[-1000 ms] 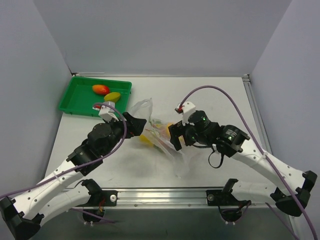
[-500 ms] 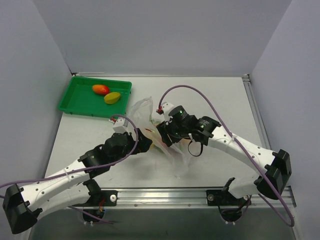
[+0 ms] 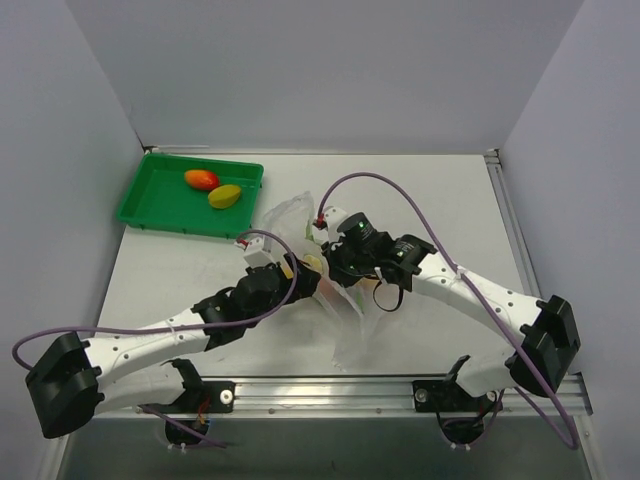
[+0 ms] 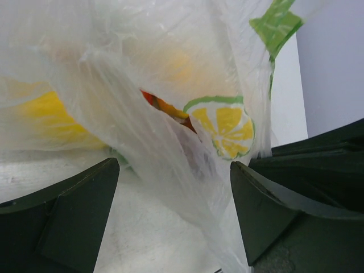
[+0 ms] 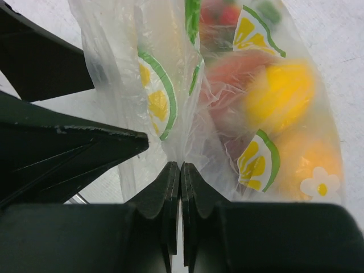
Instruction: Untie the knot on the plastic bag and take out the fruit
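The clear plastic bag (image 3: 287, 214), printed with lemon slices, lies crumpled mid-table between both arms. Fruit shows through its film: a yellow lemon (image 5: 281, 91), an orange one (image 5: 307, 156) and a reddish piece (image 5: 239, 65). My right gripper (image 5: 181, 165) is shut, pinching a fold of the bag's film just in front of the fruit; from above, the right gripper (image 3: 330, 270) sits on the bag's middle. My left gripper (image 4: 174, 165) is open, with a hanging fold of the bag (image 4: 170, 114) between its fingers, close beside the right gripper. I cannot make out the knot.
A green tray (image 3: 150, 205) stands at the back left with a red-orange mango (image 3: 201, 179) and a yellow-green mango (image 3: 224, 195) in it. One dark finger (image 5: 85, 142) of the left gripper lies just left of my right jaws. Grey walls enclose the table.
My right gripper moved left onto the bag and closed from open to shut on its film. The left arm stretched forward and right, bringing its open jaws against the bag.
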You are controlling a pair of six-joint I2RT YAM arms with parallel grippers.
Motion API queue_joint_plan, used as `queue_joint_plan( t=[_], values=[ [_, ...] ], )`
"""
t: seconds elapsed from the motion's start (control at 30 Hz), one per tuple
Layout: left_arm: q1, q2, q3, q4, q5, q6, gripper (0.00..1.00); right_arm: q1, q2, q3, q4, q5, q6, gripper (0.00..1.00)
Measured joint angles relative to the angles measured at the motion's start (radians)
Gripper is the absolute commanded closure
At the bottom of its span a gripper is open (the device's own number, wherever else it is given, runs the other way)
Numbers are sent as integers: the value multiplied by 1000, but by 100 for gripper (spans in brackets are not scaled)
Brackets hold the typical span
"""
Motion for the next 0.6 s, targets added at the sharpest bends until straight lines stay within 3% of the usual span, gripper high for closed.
queue_joint_plan(
  t=[0.1, 0.2, 0.23, 0.3, 0.43, 0.6],
  values=[
    [-1, 50, 4, 49, -25, -16, 16, 0, 0, -12, 7, -6, 3, 100],
    [-1, 107, 10, 81, -49, -38, 55, 0, -1, -24, 20, -6, 4, 100],
    [-3, 125, 10, 90, -53, -50, 77, -3, -1, -28, 24, -2, 4, 100],
    [-8, 145, 8, 105, -54, -60, 98, -10, -1, -35, 31, 7, 5, 100],
    [-14, 136, -26, 124, -52, -89, 100, -93, -1, -39, 38, 23, 16, 100],
    [-13, 19, -199, 58, -51, -150, 100, -340, 23, 2, 45, 59, 70, 100]
  ],
)
